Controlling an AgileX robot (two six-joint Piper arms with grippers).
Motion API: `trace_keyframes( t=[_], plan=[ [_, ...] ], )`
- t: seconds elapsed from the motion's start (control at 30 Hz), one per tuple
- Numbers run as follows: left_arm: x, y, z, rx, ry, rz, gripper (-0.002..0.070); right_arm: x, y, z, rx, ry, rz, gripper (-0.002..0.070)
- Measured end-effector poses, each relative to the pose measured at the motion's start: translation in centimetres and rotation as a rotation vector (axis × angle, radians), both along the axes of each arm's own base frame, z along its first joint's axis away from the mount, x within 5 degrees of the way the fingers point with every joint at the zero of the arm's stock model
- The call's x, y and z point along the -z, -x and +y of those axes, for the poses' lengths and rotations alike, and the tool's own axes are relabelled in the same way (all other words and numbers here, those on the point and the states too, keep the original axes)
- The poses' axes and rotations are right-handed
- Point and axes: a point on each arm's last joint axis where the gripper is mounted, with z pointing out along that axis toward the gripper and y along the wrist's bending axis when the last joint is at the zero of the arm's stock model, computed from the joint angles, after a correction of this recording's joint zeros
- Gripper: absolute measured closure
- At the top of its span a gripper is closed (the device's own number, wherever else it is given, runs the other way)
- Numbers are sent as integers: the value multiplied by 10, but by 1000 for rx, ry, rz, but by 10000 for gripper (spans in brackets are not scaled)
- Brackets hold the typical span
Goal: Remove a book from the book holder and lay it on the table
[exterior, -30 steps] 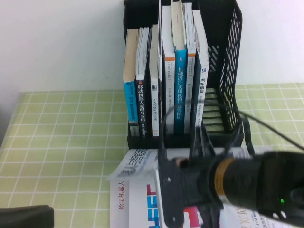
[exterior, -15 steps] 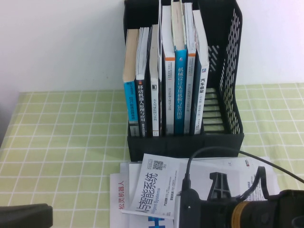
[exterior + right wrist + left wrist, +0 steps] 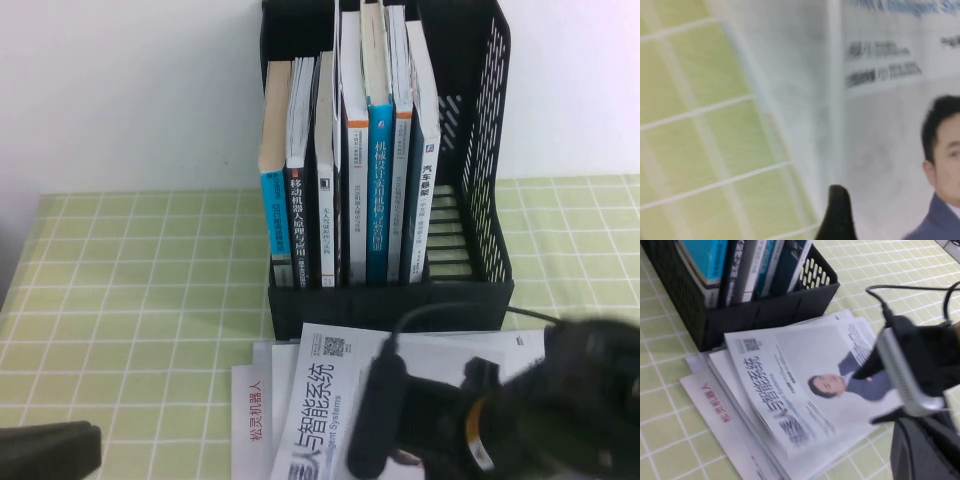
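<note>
From your high camera, the book [image 3: 325,410] is lying face up on a stack of magazines [image 3: 252,405] at the near edge of the table [image 3: 130,300], just in front of the holder [image 3: 390,295]. Its cover is showing a QR code, a big black Chinese title and the words "Intelligent Systems". Upright books [image 3: 345,180] are filling the holder's left and middle, Chinese titles running down their spines. The right gripper [image 3: 455,425] is hanging over the book's right part near the near edge; you cannot tell how its claw is set. The left gripper [image 3: 45,450] is sitting at the near left corner, claw unreadable.

From the left wrist camera, you are seeing the book [image 3: 815,385] with a dark-suited man's portrait, the right gripper [image 3: 880,390] at its edge, and red Chinese lettering on the lowest magazine [image 3: 715,405].

From the right wrist camera, the book [image 3: 890,115] is lying on the checked cloth [image 3: 690,125], one dark fingertip [image 3: 837,212] showing.
</note>
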Motion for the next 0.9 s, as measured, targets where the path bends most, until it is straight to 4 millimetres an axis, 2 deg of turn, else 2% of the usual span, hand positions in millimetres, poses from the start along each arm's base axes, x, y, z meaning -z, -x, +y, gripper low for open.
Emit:
trace_keyframes(
  t=[0.07,0.1,0.17,0.2,0.23,0.3,0.4,0.47,0.57,0.7,0.8,0.9],
  plan=[
    [-1,-2,2,-19,-10,-23,678,-25,5,8,-69,3,100,176],
    [-1,-4,3,-32,-18,-43,678,-41,10,13,-128,-9,159,213],
    [-3,-7,4,-52,-32,-90,678,-72,18,21,-263,-45,248,318],
    [-4,-9,5,-60,-39,-119,678,-88,22,25,-321,-74,281,396],
    [-6,-10,6,-66,-45,-147,678,-105,24,28,-364,-111,289,482],
    [-8,-12,7,-77,-62,-187,678,-132,24,31,-395,-164,251,587],
    [-8,-11,10,-91,-80,-228,678,-171,20,22,-379,-197,116,653],
    [-5,-7,12,-102,-78,-252,678,-191,16,7,-333,-197,20,666],
    [4,5,16,-123,-63,-304,678,-216,12,-29,-238,-187,-118,673],
    [21,22,24,-164,-46,-403,678,-240,24,-89,-52,-239,-226,677],
    [38,29,28,-196,-34,-465,678,-238,46,-123,23,-292,-269,678],
    [65,20,28,-226,-39,-433,678,-216,67,-141,53,-364,-298,678]
  ],
)
